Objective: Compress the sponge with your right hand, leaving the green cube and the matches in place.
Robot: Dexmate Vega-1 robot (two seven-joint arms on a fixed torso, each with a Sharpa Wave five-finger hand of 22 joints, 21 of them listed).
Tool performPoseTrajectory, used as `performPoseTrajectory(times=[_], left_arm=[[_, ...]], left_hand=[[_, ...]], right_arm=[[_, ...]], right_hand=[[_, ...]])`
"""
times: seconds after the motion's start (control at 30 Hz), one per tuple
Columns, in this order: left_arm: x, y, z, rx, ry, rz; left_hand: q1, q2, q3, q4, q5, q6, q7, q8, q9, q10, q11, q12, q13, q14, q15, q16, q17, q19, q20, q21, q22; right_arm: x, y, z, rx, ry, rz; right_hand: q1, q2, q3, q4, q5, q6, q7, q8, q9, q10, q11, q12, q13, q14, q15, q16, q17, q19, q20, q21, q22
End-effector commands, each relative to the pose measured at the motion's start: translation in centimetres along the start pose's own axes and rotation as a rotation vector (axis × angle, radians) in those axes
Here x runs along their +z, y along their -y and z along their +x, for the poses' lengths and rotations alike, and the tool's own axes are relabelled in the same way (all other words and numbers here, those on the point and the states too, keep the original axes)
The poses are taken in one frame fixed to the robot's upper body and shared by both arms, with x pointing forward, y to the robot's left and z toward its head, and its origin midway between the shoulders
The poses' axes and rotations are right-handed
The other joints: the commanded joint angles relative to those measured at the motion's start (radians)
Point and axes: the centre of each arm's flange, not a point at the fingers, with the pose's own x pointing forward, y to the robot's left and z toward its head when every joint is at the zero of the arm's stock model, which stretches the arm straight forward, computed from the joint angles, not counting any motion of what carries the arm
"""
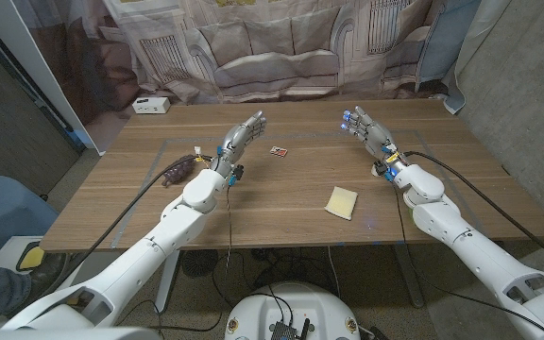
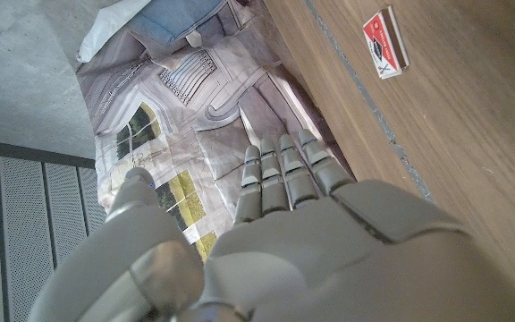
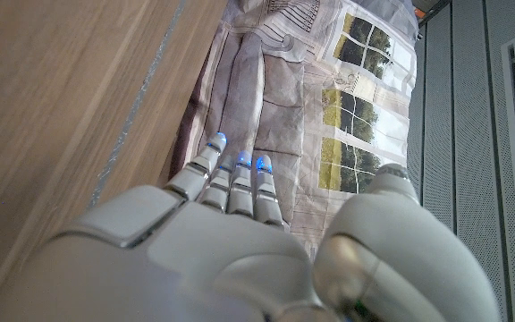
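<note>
You are holding both hands, left (image 1: 244, 132) and right (image 1: 366, 127), with fingers wide and empty, above the bench (image 1: 281, 203), since the sponge (image 1: 342, 202) is lying ungrasped near the right arm.

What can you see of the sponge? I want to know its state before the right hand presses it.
The sponge is a pale yellow, roughly square slab, soft-looking and uncompressed. It lies flat on the wooden table, turned slightly askew, toward the near edge and right of centre. Nothing touches it: the right hand is raised farther back, well apart from it.
</note>
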Motion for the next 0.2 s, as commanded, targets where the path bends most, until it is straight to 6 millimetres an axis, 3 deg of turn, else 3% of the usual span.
performPoseTrajectory(times=[0.03, 0.2], left_arm=[[-0.53, -0.21, -0.35, -0.011, -0.003, -0.002], [-0.52, -0.18, -0.43, -0.008, 0.006, -0.001]], left_hand=[[-0.001, 0.004, 0.004, -0.004, -0.001, -0.001, -0.002, -0.001, 0.005, -0.003, -0.002, -0.001, 0.004, -0.01, -0.001, 0.0, 0.006, -0.006, 0.001, -0.005, 0.005], [-0.001, 0.005, 0.005, -0.004, -0.001, -0.001, -0.002, 0.0, 0.005, -0.002, -0.004, 0.0, 0.004, -0.009, -0.002, 0.001, 0.006, -0.007, 0.002, -0.004, 0.005]], right_arm=[[-0.5, -0.36, -0.45, 0.003, -0.01, 0.032], [-0.31, -0.22, -0.36, 0.011, -0.017, 0.022]], right_hand=[[-0.014, -0.002, -0.005, 0.002, 0.004, -0.003, -0.002, -0.004, 0.001, -0.003, 0.005, -0.001, 0.002, -0.005, 0.0, -0.001, 0.002, -0.004, 0.002, -0.003, 0.004], [-0.017, -0.003, -0.007, 0.002, 0.004, -0.003, -0.002, -0.003, 0.001, -0.001, 0.006, 0.001, 0.002, -0.006, 0.0, 0.0, 0.002, -0.006, 0.004, -0.004, 0.004]])
